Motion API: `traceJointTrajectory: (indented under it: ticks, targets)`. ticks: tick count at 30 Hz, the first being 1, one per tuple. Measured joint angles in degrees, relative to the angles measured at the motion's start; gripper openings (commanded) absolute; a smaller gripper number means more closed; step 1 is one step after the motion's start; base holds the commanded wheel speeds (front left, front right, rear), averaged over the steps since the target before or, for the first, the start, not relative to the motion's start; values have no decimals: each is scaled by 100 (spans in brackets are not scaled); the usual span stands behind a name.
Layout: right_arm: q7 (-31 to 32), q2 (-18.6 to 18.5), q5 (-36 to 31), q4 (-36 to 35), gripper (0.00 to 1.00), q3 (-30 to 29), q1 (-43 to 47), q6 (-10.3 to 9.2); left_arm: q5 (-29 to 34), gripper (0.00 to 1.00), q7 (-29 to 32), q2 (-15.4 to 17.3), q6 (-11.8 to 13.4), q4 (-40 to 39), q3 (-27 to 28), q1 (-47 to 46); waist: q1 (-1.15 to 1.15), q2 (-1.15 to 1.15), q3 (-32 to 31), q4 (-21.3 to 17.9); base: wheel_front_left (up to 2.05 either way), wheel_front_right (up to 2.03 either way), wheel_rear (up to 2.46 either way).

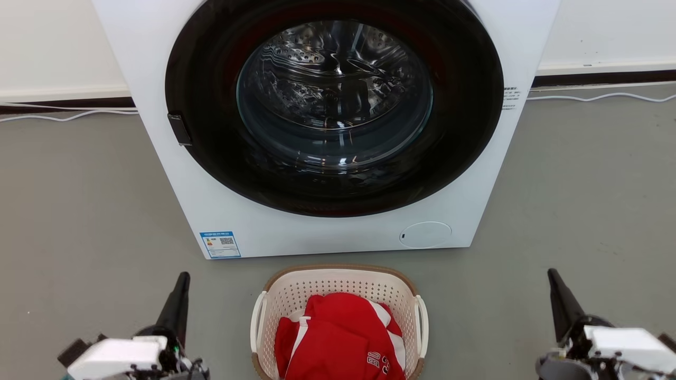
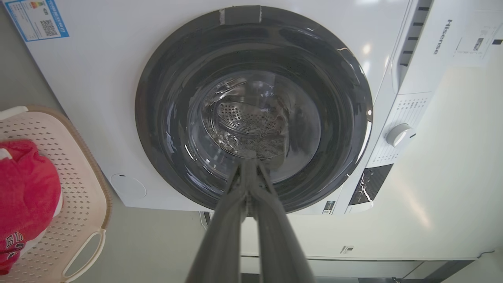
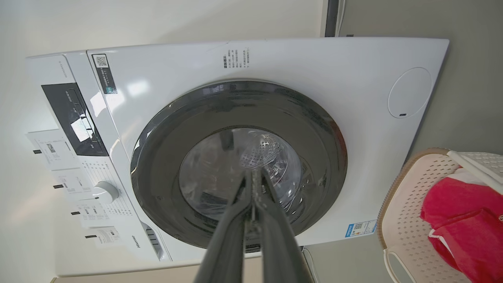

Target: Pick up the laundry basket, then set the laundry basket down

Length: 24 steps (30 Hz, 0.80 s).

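At the bottom centre of the head view, the laundry basket stands on the grey floor, just in front of the white washing machine and not touching it. A red garment with white trim lies inside. The left gripper rises at lower left and the right gripper at lower right. Each shows as a single dark point, jaws pressed together, holding nothing. The basket sits between them, well apart from both, with one of its white loop handles on each side.

In the left wrist view, the jaws meet tip to tip at frame centre, over the machine's round door. The basket lies at the left edge, middle to lower, apart from the jaws.

In the right wrist view, the jaws are likewise pressed together over the door glass. The basket occupies the lower right corner, apart from the jaws, with the garment visible inside.
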Motion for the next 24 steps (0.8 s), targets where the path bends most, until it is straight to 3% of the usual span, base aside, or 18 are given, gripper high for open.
traceJointTrajectory:
  ticks: [1, 16, 24]
  targets:
    - [0, -1, -1, 18, 100, 5, 24, 0, 1, 100, 0, -3, 4, 18, -2, 15, 0, 0, 0, 0, 0, 0, 0]
    - [-155, 26, -86, 101, 100, 189, 270, -7, 30, 100, -193, -41, 30, 168, -132, 268, 2, 0, 6, -1, 0, 0, 0]
    - [-279, -29, -513, 1, 100, 222, 271, -7, 392, 100, -301, -38, 30, 168, -145, 269, 2, 0, 8, -3, 0, 0, 0]
